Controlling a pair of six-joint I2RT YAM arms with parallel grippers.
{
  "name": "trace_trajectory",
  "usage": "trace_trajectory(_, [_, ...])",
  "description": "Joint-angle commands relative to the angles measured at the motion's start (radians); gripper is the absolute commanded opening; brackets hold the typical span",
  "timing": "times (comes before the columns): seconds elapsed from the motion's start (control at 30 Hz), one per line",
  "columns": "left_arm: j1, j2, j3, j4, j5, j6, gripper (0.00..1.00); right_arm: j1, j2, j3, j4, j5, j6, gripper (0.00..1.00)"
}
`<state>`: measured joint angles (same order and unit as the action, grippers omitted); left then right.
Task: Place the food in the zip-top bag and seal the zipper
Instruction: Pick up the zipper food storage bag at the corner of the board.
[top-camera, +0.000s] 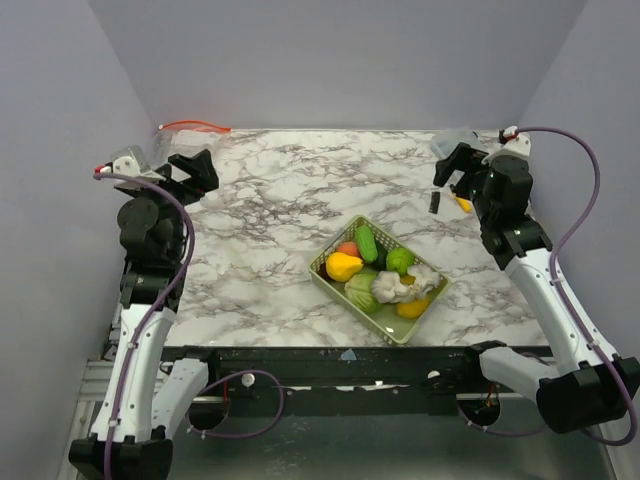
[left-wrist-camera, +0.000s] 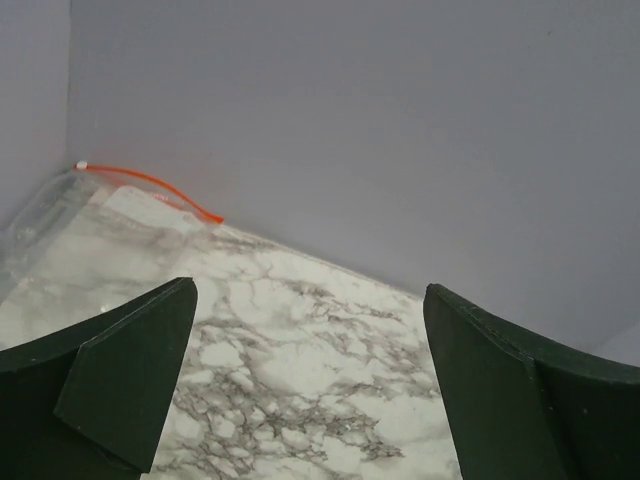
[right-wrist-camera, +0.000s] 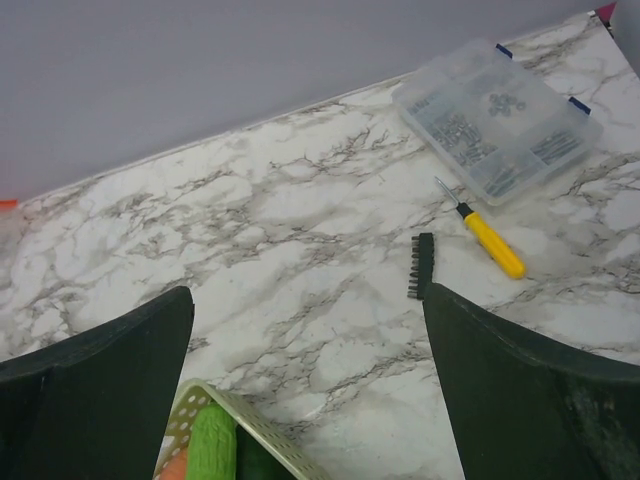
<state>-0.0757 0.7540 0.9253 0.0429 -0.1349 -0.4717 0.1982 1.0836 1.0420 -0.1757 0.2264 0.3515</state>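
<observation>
The toy food (top-camera: 380, 275), yellow, green, red and white pieces, lies in a pale green mesh basket (top-camera: 334, 285) at the table's middle front. The clear zip-top bag (left-wrist-camera: 45, 215) lies in the far left corner, its orange-red zipper (top-camera: 195, 126) along the back wall; the zipper also shows in the left wrist view (left-wrist-camera: 160, 187). My left gripper (top-camera: 190, 172) is open and empty, held above the table near the bag. My right gripper (top-camera: 452, 168) is open and empty at the far right, above the table to the right of the basket.
A rigid clear lidded box (right-wrist-camera: 497, 118) stands at the far right corner. A yellow-handled screwdriver (right-wrist-camera: 487, 240) and a small black bit holder (right-wrist-camera: 420, 265) lie near it. Grey walls close the back and both sides.
</observation>
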Motion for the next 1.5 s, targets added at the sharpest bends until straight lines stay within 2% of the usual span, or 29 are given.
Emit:
trace_trajectory(0.0, [0.033, 0.129, -0.027, -0.103, -0.093, -0.139, 0.98, 0.001, 0.026, 0.026, -0.018, -0.019, 0.037, 1.00])
trace_trajectory(0.07, [0.066, 0.177, -0.017, -0.130, -0.060, -0.222, 0.98, 0.000, 0.038, 0.041, -0.034, -0.041, 0.055, 1.00])
trace_trajectory(0.27, [0.271, 0.323, -0.008, -0.127, 0.134, -0.453, 0.98, 0.001, 0.078, 0.090, -0.129, -0.128, 0.084, 1.00])
trace_trajectory(0.43, [0.397, 0.460, -0.040, -0.022, 0.267, -0.671, 0.99, 0.000, 0.113, 0.094, -0.178, -0.269, 0.145, 1.00])
trace_trajectory(0.53, [0.432, 0.552, -0.044, 0.045, 0.272, -0.747, 0.99, 0.001, 0.136, 0.087, -0.206, -0.309, 0.192, 1.00])
trace_trajectory(0.73, [0.435, 0.676, -0.026, 0.144, 0.148, -0.777, 0.99, 0.001, 0.194, 0.094, -0.283, -0.290, 0.234, 1.00])
trace_trajectory(1.03, [0.439, 0.918, 0.101, 0.170, 0.184, -0.891, 0.99, 0.001, 0.172, 0.075, -0.309, -0.265, 0.226, 1.00])
trace_trajectory(1.13, [0.430, 0.996, 0.192, 0.050, 0.191, -0.916, 0.99, 0.001, 0.152, 0.078, -0.317, -0.252, 0.226, 1.00])
trace_trajectory(1.33, [0.392, 1.090, 0.286, -0.034, 0.158, -0.932, 0.99, 0.001, 0.102, 0.078, -0.327, -0.204, 0.221, 1.00])
trace_trajectory(1.47, [0.380, 1.177, 0.405, -0.211, 0.152, -0.976, 0.98, 0.001, 0.075, 0.081, -0.342, -0.169, 0.225, 1.00])
